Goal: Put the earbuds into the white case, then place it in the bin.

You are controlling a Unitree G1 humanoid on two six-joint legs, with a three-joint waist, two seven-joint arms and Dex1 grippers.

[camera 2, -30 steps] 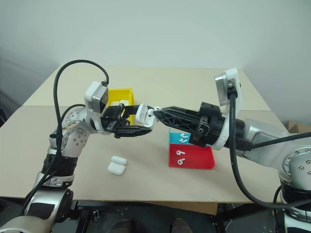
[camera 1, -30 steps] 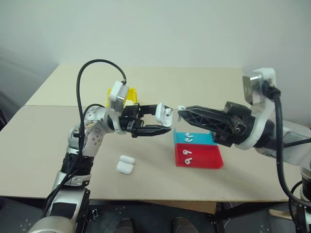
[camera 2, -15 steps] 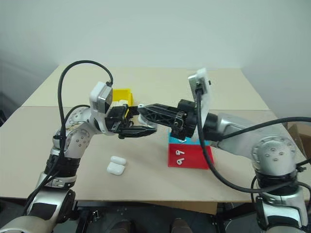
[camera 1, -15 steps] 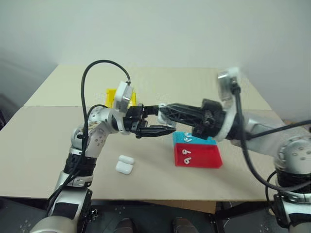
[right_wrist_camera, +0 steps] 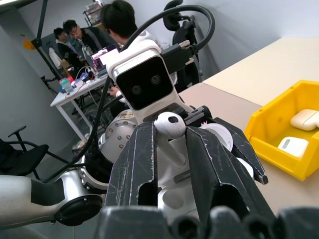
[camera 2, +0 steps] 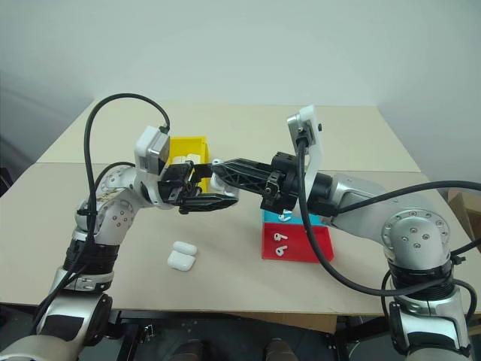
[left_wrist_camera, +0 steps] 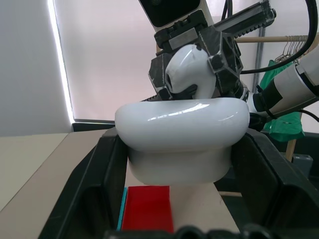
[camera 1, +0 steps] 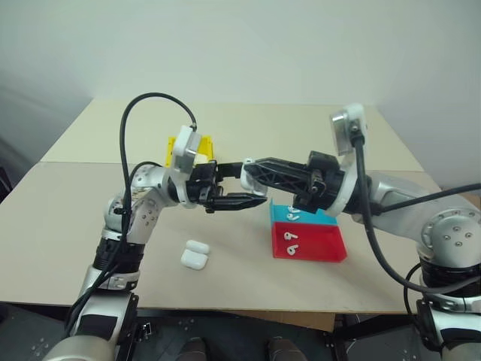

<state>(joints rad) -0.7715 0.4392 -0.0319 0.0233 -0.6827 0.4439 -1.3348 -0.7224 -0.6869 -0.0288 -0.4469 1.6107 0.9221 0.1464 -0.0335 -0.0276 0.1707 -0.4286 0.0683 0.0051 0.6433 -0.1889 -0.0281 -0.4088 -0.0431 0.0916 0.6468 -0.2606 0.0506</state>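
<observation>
Earbud meets case above the table
Right gripper (right_wrist_camera: 169, 144) pinches a tiny glossy white earbud (right_wrist_camera: 168, 125); the left wrist view shows left gripper (left_wrist_camera: 182, 164) clamping the small glossy white open case (left_wrist_camera: 182, 134).

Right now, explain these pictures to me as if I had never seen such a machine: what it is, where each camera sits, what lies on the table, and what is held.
This is a humanoid robot with two arms, each ending in a two-fingered black end effector. Two pictures come from cameras in its head, looking down over the arms; the other two come from a camera on each wrist, looking along the fingers.

On the beige table lie a yellow bin with cases in it, a blue tray and a red tray holding loose earbuds, and a spare case.

The left end effector grips an open white case. The right end effector pinches one earbud and holds it right over that case.
</observation>
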